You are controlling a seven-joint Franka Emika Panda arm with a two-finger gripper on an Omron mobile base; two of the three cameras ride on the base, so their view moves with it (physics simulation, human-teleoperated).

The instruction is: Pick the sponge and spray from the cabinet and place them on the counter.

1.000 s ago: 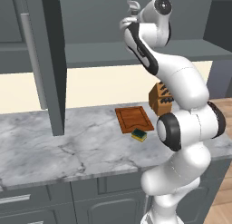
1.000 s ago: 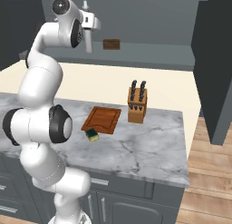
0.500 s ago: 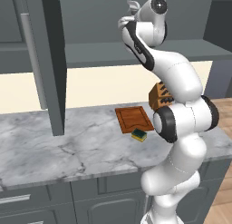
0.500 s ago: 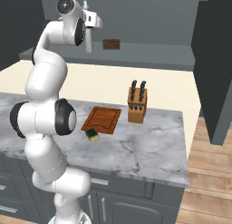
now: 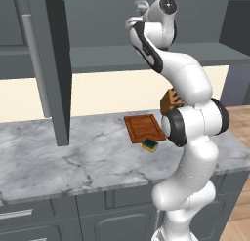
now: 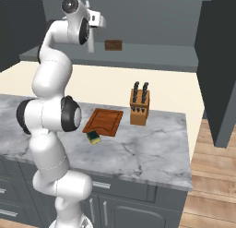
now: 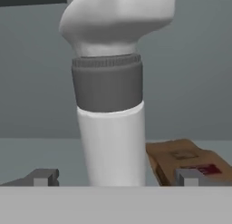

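spray: we see a slim white-grey translucent spray bottle with a dark grey collar and white trigger head, upright on the grey inner shelf of the dark grey panelled wall cabinet, dead centre in the hand view.
gripper: our two-finger gripper is spread wide, one dark fingertip on each side of the bottle's body, both apart from it. Nothing gripped.
sponge: small flat yellow sponge with dark green top lies on the grey-white marble-veined counter, touching the near corner of the brown wooden cutting board.
hand view extra: small brown box lying on the shelf just beside the bottle, behind one fingertip.
right base view extra: wooden knife block in full on the counter beside the board; same brown box back on the shelf; bottle as a white sliver under the hand.
left base view extra: open cabinet door with long silver handle.
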